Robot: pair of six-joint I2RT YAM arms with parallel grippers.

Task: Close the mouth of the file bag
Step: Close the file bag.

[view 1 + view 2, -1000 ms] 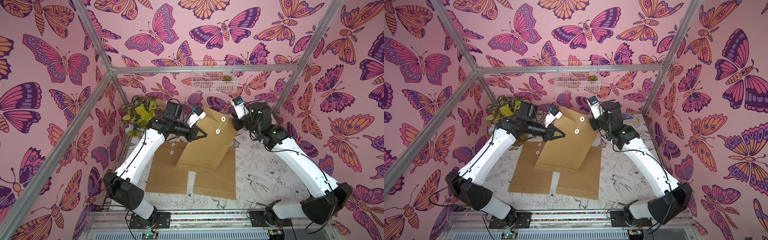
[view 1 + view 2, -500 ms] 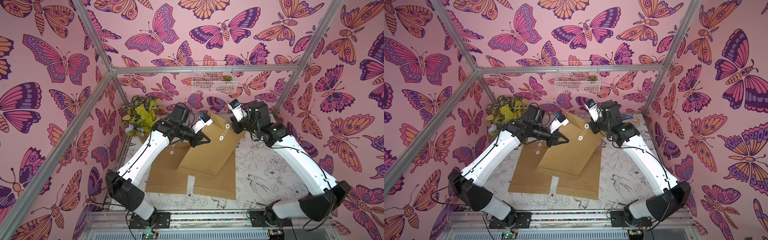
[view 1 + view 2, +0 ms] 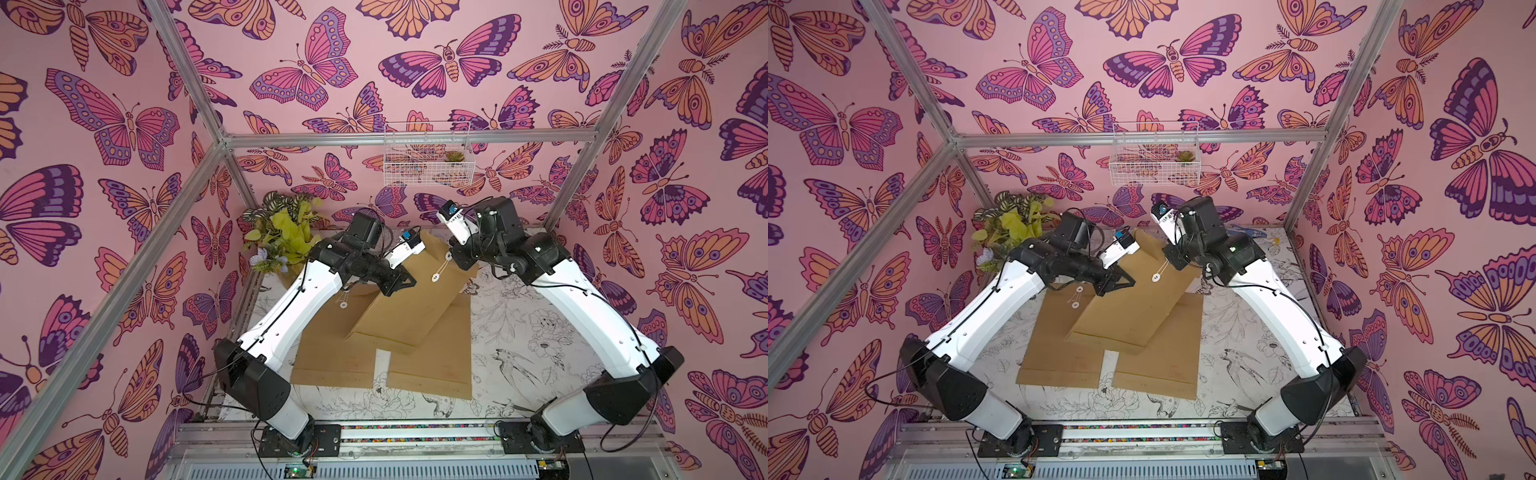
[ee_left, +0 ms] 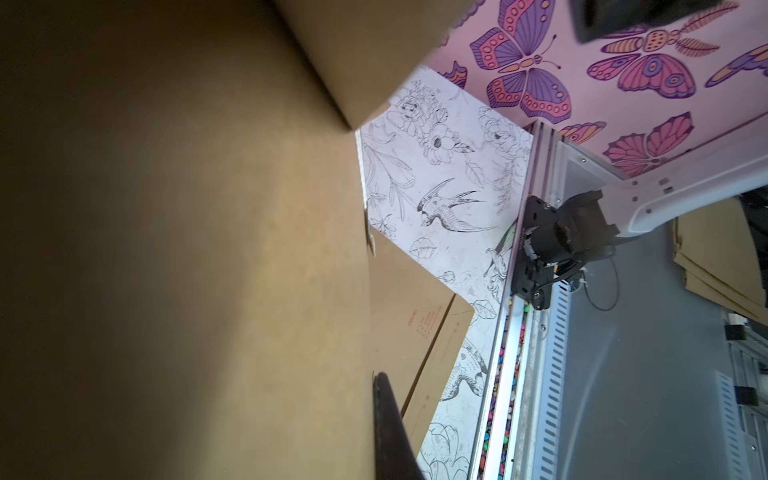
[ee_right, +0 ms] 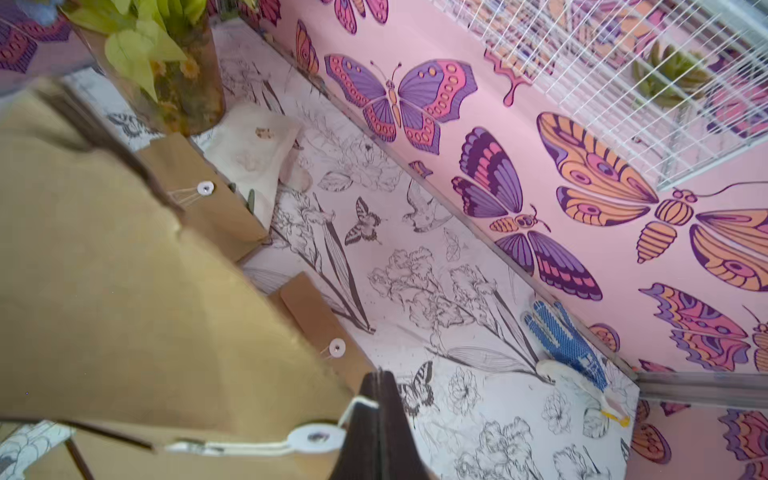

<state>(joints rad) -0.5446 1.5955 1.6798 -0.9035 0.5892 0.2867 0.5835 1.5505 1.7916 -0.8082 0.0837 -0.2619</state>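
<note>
A brown paper file bag [image 3: 409, 309] [image 3: 1133, 311] is held up at a slant, its mouth end raised toward the back wall. My left gripper [image 3: 409, 283] [image 4: 376, 380] is shut on the bag's left edge; in the left wrist view the file bag [image 4: 187, 249] hides one finger. The bag's white string [image 5: 360, 405] runs past a round white button [image 5: 316, 436] [image 3: 435, 276] into my right gripper [image 5: 378, 374] [image 3: 454, 259], which is shut on the string beside the mouth.
Two more brown file bags [image 3: 328, 353] [image 3: 436, 365] lie flat under the raised one. A potted plant [image 3: 282, 241] stands at the back left. A wire basket [image 3: 428, 158] hangs on the back wall. A blue-and-white glove [image 5: 561, 340] lies at the back right.
The bag's raised end has come down a little. The left gripper came down with the bag. The right gripper came down and left, closer to the button, still holding the string.
</note>
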